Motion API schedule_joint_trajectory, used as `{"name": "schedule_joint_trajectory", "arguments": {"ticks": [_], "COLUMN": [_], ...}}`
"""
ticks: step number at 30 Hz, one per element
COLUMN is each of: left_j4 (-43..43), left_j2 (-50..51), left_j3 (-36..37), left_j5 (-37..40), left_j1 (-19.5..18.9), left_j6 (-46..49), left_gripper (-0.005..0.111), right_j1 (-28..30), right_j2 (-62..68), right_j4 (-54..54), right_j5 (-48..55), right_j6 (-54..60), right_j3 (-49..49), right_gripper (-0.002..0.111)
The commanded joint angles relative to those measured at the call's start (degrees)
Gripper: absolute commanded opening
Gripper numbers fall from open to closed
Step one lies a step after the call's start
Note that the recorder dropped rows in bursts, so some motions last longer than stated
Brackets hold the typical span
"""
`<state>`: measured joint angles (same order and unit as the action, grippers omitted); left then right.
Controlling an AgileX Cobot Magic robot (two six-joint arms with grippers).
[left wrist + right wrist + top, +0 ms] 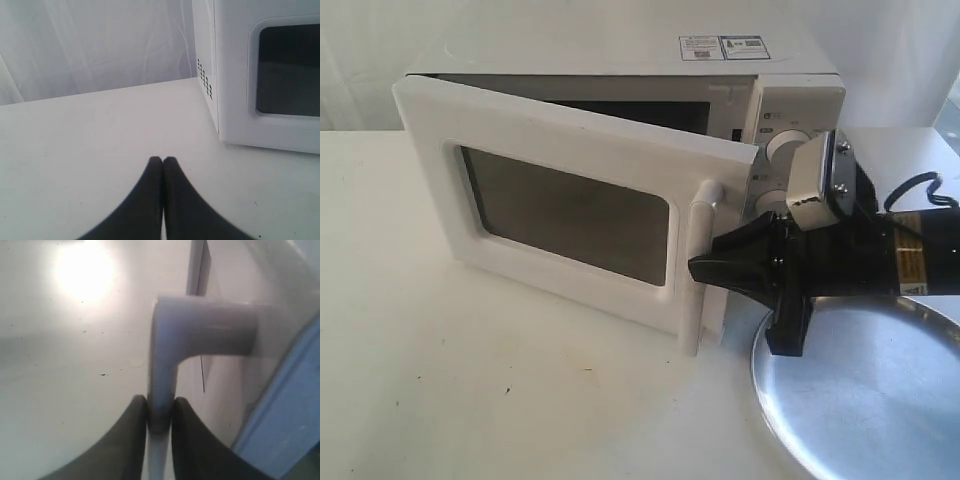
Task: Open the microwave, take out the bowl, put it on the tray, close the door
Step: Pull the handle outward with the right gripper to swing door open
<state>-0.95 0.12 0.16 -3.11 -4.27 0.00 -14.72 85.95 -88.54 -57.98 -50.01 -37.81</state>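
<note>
The white microwave (pixel 620 60) stands at the back of the table, its door (pixel 560 215) swung partly open toward the front. My right gripper (pixel 705 268) is shut on the door's tall white handle (pixel 700 270); in the right wrist view the handle bar (pixel 162 385) sits pinched between both black fingers (pixel 132 440). The silver tray (pixel 870 400) lies at the front right, under the right arm. My left gripper (pixel 163 160) is shut on nothing, well above bare table beside the microwave's side wall (pixel 205 60). The bowl is hidden.
Two round white knobs (pixel 782 148) sit on the microwave's right panel, just behind the right wrist. White curtains hang behind the table. The white tabletop (pixel 470 390) stretches left and in front of the door.
</note>
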Motion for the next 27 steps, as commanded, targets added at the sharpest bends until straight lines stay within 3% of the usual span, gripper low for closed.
{"name": "schedule_joint_trajectory", "arguments": {"ticks": [1,3,6,9,11,15,22,27], "left_j4": [0.45,0.45,0.45,0.45,0.45,0.45,0.45,0.45], "left_j2": [-0.12,-0.12,-0.12,-0.12,-0.12,-0.12,-0.12,-0.12], "left_j3": [-0.16,-0.16,-0.16,-0.16,-0.16,-0.16,-0.16,-0.16], "left_j5": [-0.32,-0.32,-0.32,-0.32,-0.32,-0.32,-0.32,-0.32], "left_j1": [0.07,0.07,0.07,0.07,0.07,0.07,0.07,0.07], "left_j6": [0.00,0.00,0.00,0.00,0.00,0.00,0.00,0.00], "left_gripper": [0.000,0.000,0.000,0.000,0.000,0.000,0.000,0.000], "right_j1": [1.06,1.06,1.06,1.06,0.91,-0.45,-2.88,-5.69], "right_j2": [-8.13,-10.76,-15.17,-19.64,-22.00,-25.24,-23.80,-19.31], "right_j4": [-3.48,-3.24,-4.51,-4.35,-3.50,0.58,23.37,28.74], "right_j5": [-5.90,-8.32,-11.98,-11.35,-11.98,-11.98,16.79,17.47], "right_j6": [-8.83,-11.16,-11.75,-11.55,-8.86,-4.14,-3.87,1.52], "right_j3": [1.52,2.34,3.64,4.38,5.23,6.25,6.52,6.52], "right_gripper": [0.029,0.034,0.031,0.016,0.000,0.000,0.000,0.000]}}
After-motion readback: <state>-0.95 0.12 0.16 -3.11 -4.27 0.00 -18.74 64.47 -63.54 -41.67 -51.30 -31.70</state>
